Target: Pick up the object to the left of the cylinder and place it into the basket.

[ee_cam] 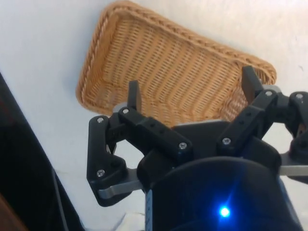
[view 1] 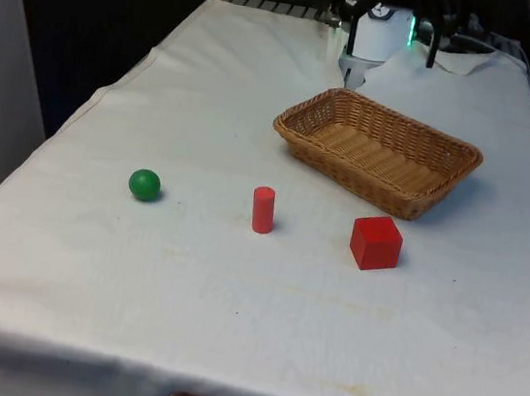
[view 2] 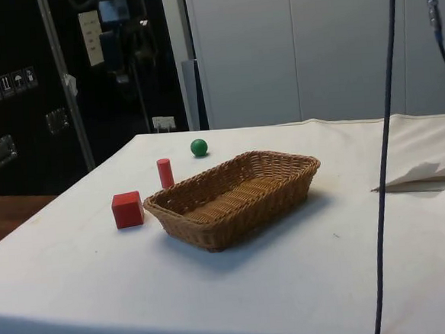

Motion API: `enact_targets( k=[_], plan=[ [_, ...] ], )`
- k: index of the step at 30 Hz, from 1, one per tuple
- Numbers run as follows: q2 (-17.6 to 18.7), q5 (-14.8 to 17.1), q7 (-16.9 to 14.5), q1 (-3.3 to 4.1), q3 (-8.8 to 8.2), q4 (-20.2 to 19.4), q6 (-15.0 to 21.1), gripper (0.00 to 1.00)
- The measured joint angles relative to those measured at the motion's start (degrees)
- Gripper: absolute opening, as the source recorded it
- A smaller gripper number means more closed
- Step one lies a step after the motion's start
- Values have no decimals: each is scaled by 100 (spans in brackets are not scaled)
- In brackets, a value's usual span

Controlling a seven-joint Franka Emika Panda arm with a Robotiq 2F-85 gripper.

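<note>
On the front view's left, a small green ball (view 1: 145, 184) sat alone on the white-clothed desk (view 1: 228, 330), well apart from everything else. It lay to the left of the red cylinder (view 1: 262, 209), so it was the thing to be picked up. By its look it was a light, hard, smooth sphere, likely wood or plastic, and it would roll at the slightest nudge. The safest hold would be straight down over it, with the fingers closing level across its widest middle — any lower or higher and it might squirt out.

Next along stood the red cylinder, upright, and beyond it a red cube (view 1: 376, 242), resting just in front of the wicker basket (view 1: 449, 173). The basket was shallow, rectangular and held nothing, so a drop from just above its rim should keep the ball inside.

High above the basket was the claw (ee_cam: 190, 98). In the wrist view its two fingers (ee_cam: 134, 96) stood wide apart with nothing between them, hanging above the basket's woven floor. The ball was untouched — reaching it would call for a long move across the desk past the cylinder.
</note>
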Motion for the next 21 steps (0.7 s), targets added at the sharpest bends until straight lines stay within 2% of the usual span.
enact_targets(
  k=[12,21],
  plan=[
    [470,132,0,0,155,201,355,100],
    [602,132,-103,0,252,149,710,100]
  ],
)
